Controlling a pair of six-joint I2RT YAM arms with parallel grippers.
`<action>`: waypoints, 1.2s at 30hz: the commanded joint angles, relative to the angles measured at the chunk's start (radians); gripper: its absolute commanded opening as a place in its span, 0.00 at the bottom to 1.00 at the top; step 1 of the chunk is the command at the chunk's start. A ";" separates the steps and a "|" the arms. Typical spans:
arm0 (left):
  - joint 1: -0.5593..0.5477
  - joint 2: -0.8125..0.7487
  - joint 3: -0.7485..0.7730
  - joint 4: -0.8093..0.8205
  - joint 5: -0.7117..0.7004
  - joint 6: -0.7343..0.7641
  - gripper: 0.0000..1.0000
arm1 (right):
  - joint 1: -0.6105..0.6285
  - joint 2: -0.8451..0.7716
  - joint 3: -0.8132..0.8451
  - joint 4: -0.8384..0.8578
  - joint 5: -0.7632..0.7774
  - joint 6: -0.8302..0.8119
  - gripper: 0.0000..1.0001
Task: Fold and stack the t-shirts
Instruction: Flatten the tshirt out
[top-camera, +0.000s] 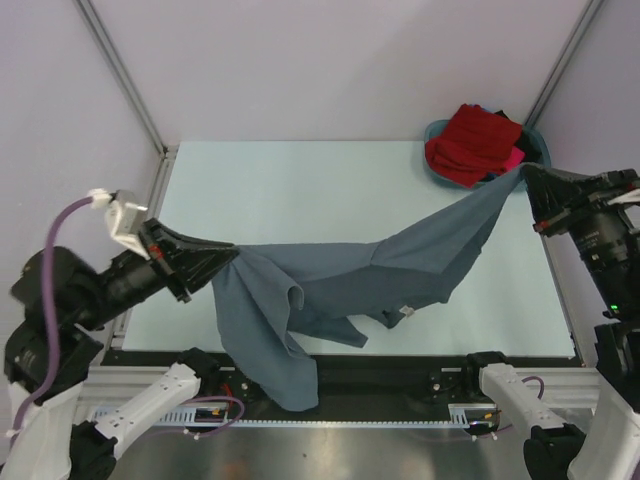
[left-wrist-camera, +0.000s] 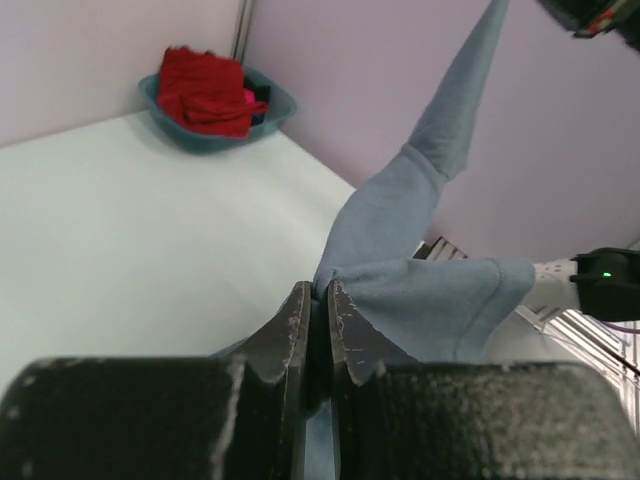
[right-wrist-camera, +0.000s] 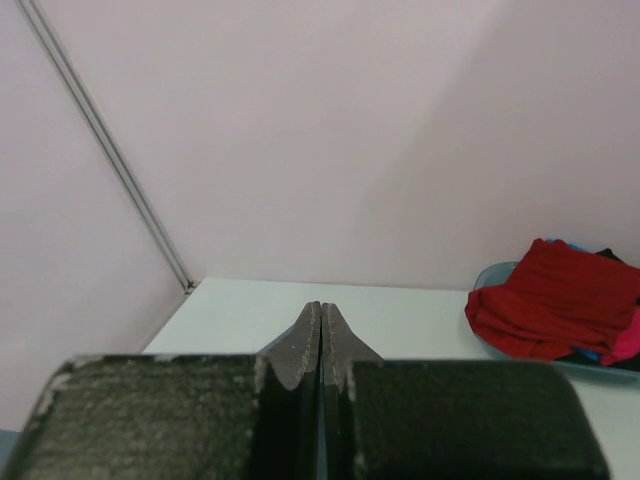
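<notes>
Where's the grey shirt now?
Top view: the grey shirt stretches between the left gripper at the table's near left and the right gripper beside the teal basin, far right.

Counted were one large slate-grey cloth t-shirt (top-camera: 400, 262), one red cloth t-shirt (top-camera: 478, 138), one pink cloth piece (top-camera: 514, 158), one dark cloth piece (left-wrist-camera: 263, 103), one teal plastic basin (top-camera: 541, 148), one pale flat table (top-camera: 300, 190), and two black two-finger grippers: left gripper (top-camera: 230, 257), right gripper (top-camera: 527, 180).
</notes>
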 joint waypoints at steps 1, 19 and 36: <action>0.003 0.052 -0.114 0.047 -0.071 -0.023 0.12 | 0.001 0.065 -0.109 0.078 -0.031 0.016 0.00; 0.032 0.659 -0.529 0.585 -0.718 0.052 0.33 | 0.108 0.513 -0.616 0.536 0.021 0.017 0.00; -0.098 1.025 -0.312 0.567 -0.528 0.038 0.92 | 0.081 0.608 -0.640 0.593 -0.021 0.016 0.00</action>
